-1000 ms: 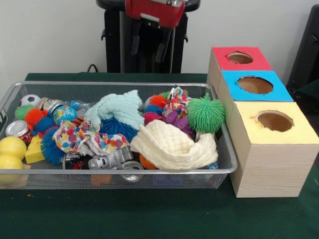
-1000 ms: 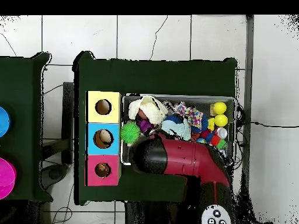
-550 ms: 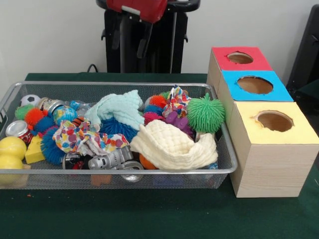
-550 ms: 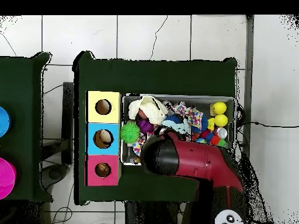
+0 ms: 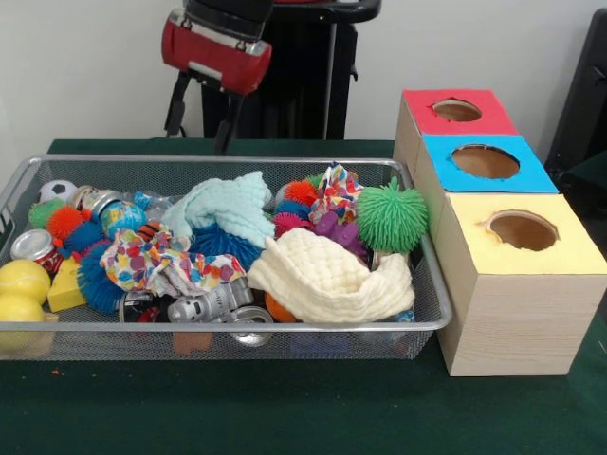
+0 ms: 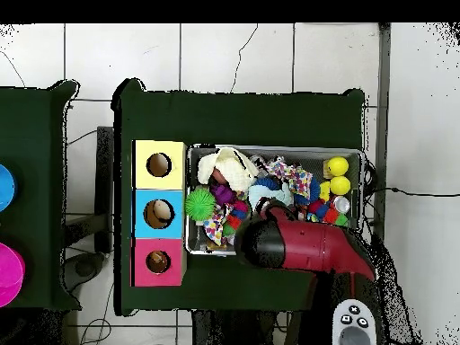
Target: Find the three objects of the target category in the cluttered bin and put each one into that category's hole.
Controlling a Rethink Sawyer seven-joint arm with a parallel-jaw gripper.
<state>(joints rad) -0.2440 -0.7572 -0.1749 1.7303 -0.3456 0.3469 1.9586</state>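
Fine silver wire mesh for the bin point(image 5: 313, 327), metallic sheen at its rim. Soft, waffle-textured cream cloth point(image 5: 327, 277); crinkled mint cloth point(image 5: 229, 210). Rubbery, stringy green puffer ball point(image 5: 391, 216). Smooth, glossy yellow plastic balls point(image 5: 23, 281). Shiny metal can point(image 5: 34, 246). Pale wood-grain box sides point(image 5: 517, 327), matt coloured paper tops. Matt dark green covering on the counter point(image 5: 285, 408). Glossy red plastic arm casing point(image 5: 213, 52).

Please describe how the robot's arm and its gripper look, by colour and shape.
The arm's end is a rounded, glossy red housing with a black part on top and a pale strip along its lower edge. Two thin, dark, straight fingers of the gripper hang below it. From overhead the arm is a thick red tube.
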